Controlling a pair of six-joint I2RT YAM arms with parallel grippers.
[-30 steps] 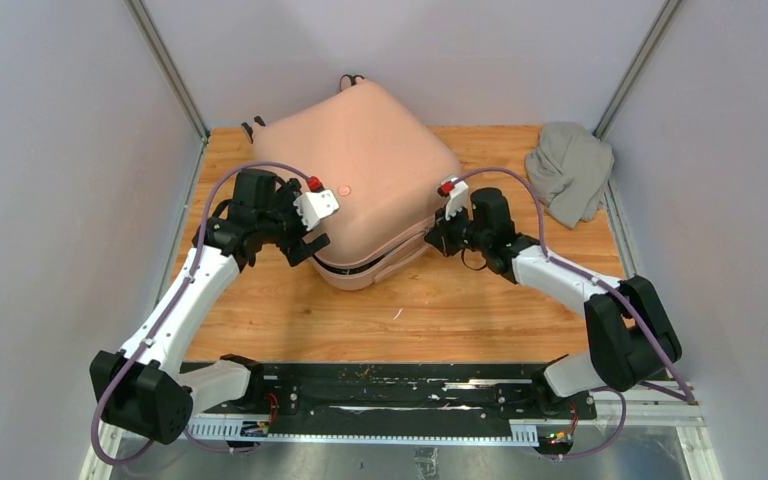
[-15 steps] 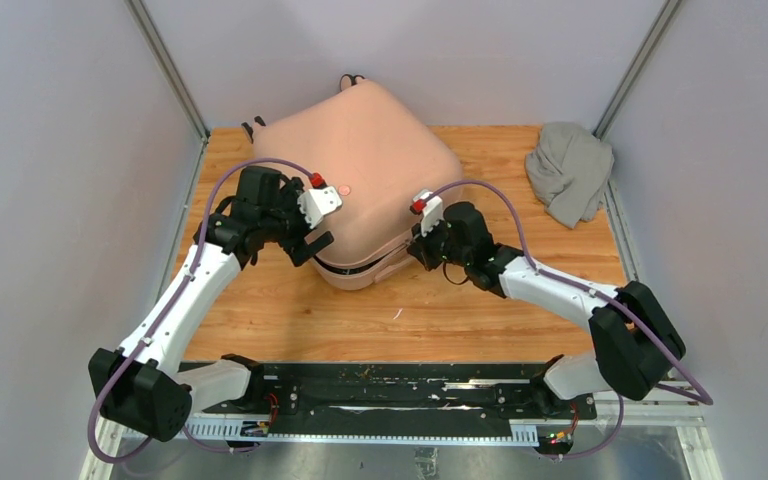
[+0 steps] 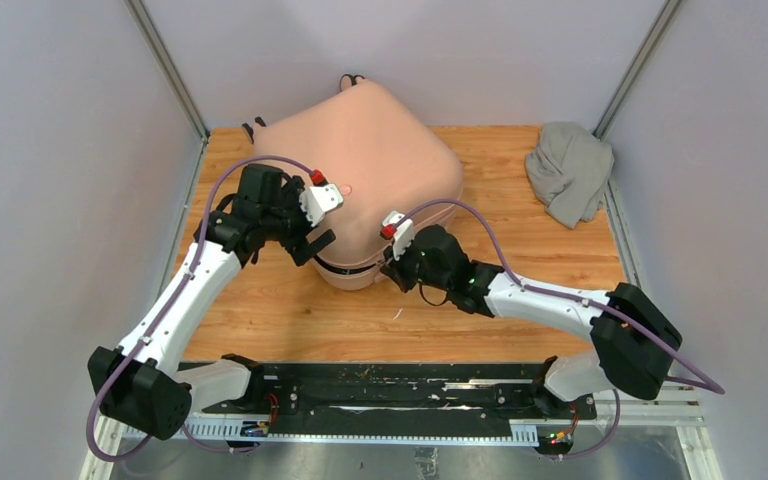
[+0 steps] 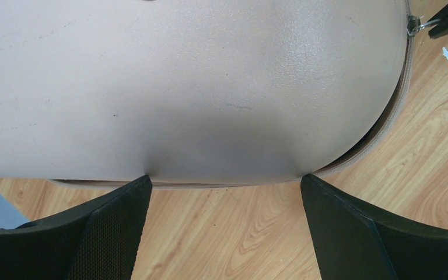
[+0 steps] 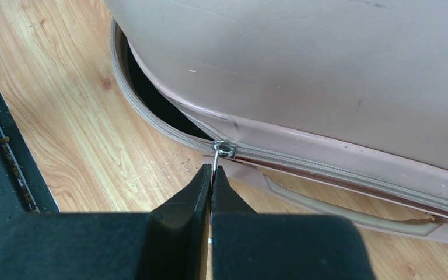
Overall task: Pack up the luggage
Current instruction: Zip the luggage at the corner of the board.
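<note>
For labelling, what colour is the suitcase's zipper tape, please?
The zipper tape is beige; right wrist view.

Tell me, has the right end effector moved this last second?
Yes. The right end effector, pinching the zipper pull, slid left along the pink suitcase's edge, away from the grey cloth.

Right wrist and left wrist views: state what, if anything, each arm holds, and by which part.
Right jaws: shut on the luggage's zipper pull, pinching its thin metal tab. Left jaws: open at the luggage's corner, holding nothing.
</note>
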